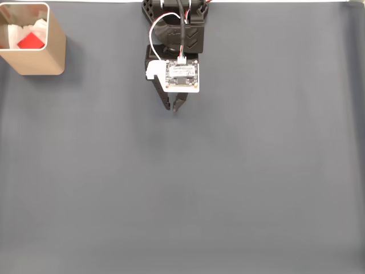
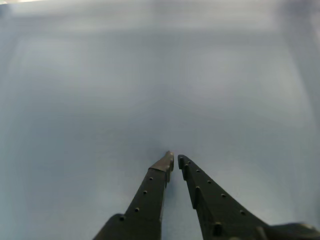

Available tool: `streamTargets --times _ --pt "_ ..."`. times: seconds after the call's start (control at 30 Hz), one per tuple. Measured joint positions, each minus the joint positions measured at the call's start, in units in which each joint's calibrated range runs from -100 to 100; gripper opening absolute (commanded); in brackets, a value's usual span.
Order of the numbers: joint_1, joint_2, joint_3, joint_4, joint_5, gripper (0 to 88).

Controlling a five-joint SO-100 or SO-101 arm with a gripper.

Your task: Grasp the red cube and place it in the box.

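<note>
One small bright red cube (image 1: 31, 41) already sits inside the tan square box (image 1: 35, 61), at ten o'clock in the fixed view. My black claw (image 1: 173, 107) is pressed nearly together, pinching nothing, well apart from it; I judge the task done.

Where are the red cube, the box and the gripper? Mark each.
red cube (image 1: 31, 41), fixed view, its top face inside the box.
box (image 1: 41, 61), fixed view, its tan outer wall.
gripper (image 2: 175, 160), wrist view, between its near-closed fingertips.

Nothing can be read; the print on the small circuit board (image 1: 182, 76) is too fine.
</note>
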Motion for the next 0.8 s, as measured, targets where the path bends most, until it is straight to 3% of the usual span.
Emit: streamTargets --times 0.43,0.8 --pt "-1.8 -11.0 7.8 3.1 -0.1 0.0" --pt "-2.8 -22.4 7.8 19.8 -2.2 0.0"
